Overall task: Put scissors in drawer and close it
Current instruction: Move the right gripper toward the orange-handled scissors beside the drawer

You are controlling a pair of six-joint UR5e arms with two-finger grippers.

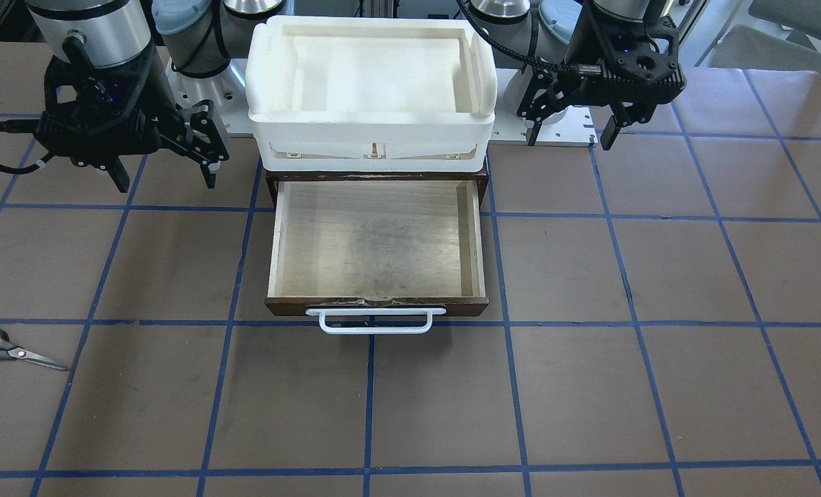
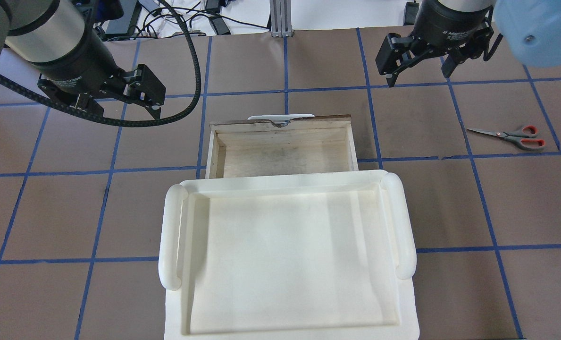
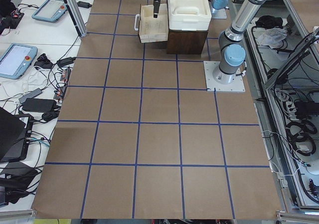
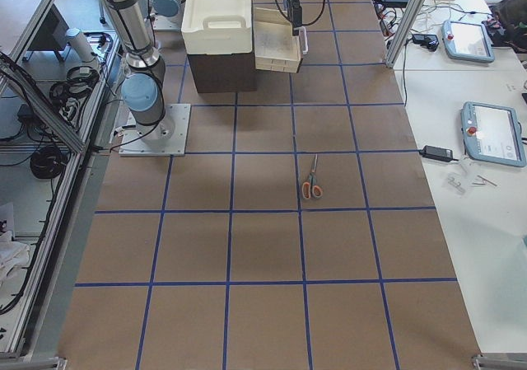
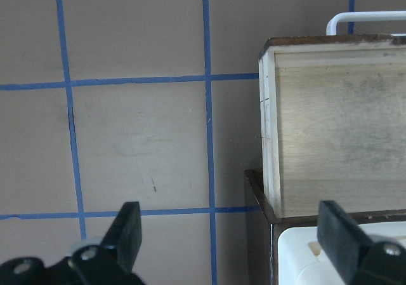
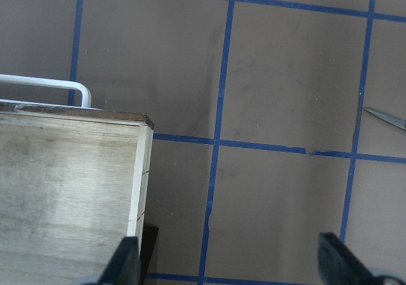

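The scissors (image 2: 511, 136) lie flat on the brown table, far out on my right side; they also show in the front view (image 1: 3, 348) and the right side view (image 4: 311, 180), and only a blade tip (image 6: 387, 117) shows in the right wrist view. The drawer (image 1: 375, 241) is pulled open and empty, with its white handle (image 1: 375, 322) toward the operators' side. My right gripper (image 2: 418, 78) is open and empty, hovering between the drawer and the scissors. My left gripper (image 2: 120, 112) is open and empty, hovering beside the drawer's other side.
A white plastic tray (image 2: 171, 236) sits on top of the dark cabinet (image 4: 221, 72) that houses the drawer. Both arm bases stand behind the cabinet. Blue tape lines grid the table. The left wrist view shows the drawer's corner (image 5: 269, 56) and the tray's edge (image 5: 304, 247).
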